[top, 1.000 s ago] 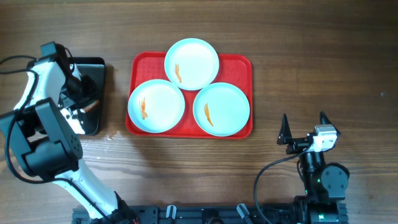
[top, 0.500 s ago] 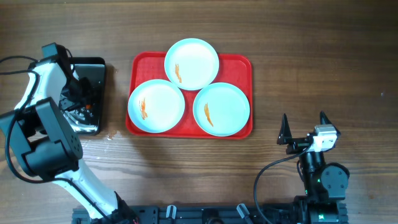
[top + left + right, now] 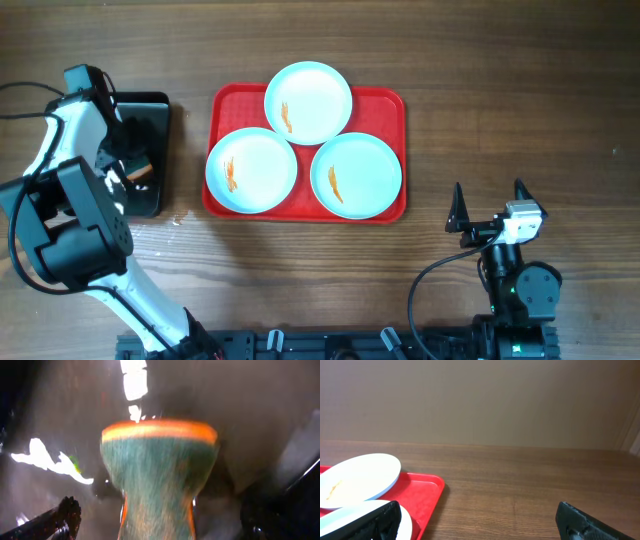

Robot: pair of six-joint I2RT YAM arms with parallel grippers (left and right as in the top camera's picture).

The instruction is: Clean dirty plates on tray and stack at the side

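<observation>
The three plates (image 3: 252,170), each smeared orange, sit clustered on the red tray (image 3: 385,105), off to the right of the left gripper (image 3: 130,165). That gripper hovers over the black tray (image 3: 155,110), its jaws spread wide around a green sponge (image 3: 159,480) (blurred, apparently unclamped). The right gripper (image 3: 490,208), wide open and empty, has them forward-left.

The overhead view is bright, even and sharp, the plates (image 3: 308,102) free of glare, soft shadows on the table (image 3: 500,80); the left wrist view is dim and blurred, a green-and-orange object (image 3: 159,480) smeared, white glare behind it; the right wrist view is clear, softly lit.
</observation>
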